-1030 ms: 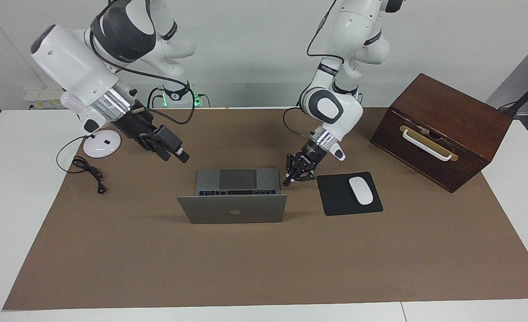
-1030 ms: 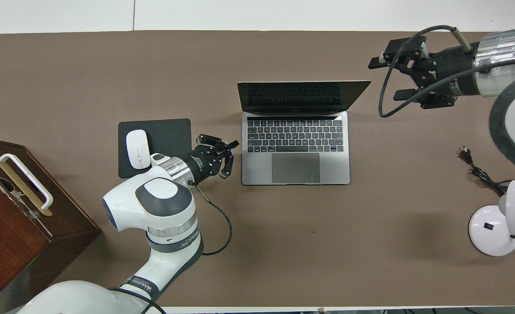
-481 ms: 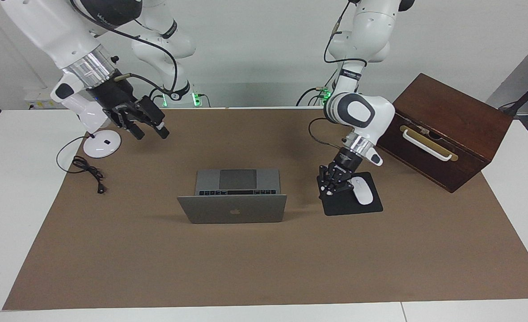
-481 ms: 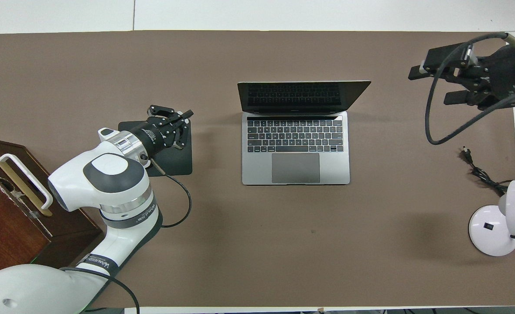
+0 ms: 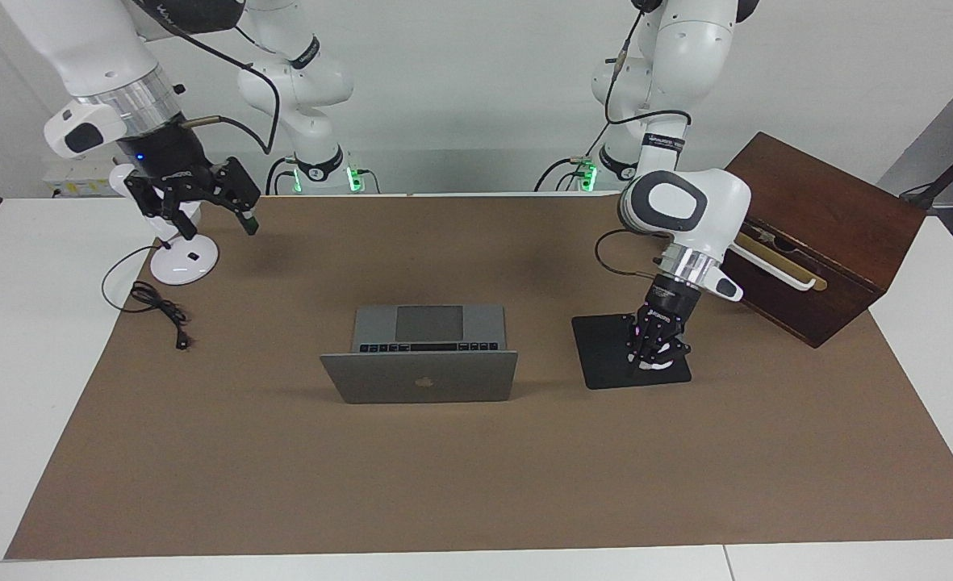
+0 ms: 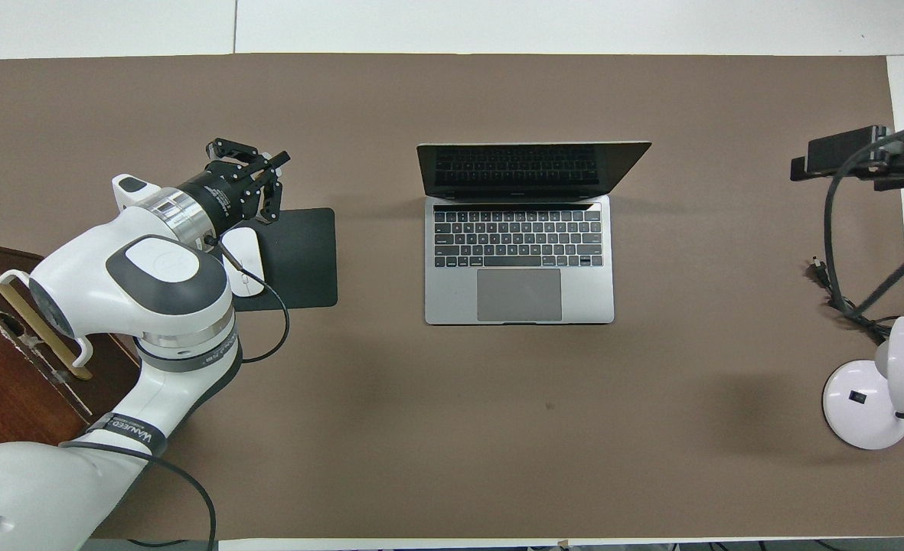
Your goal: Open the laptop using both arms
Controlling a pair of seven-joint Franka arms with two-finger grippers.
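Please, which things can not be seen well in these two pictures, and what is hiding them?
- Mouse: the left gripper covers most of it in the facing view, and the left wrist covers part in the overhead view. Contact cannot be told.
- Right gripper: cut off by the overhead view's edge.
- Laptop screen: the facing view shows only the lid's back.
- Lamp: the right arm hides most of its head in the facing view.

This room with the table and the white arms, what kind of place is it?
Probably a robotics lab staged as a desk. Two white jointed robot arms stand at a table with a brown mat, which holds an open silver-grey laptop, a dark wooden box and a small white desk lamp.
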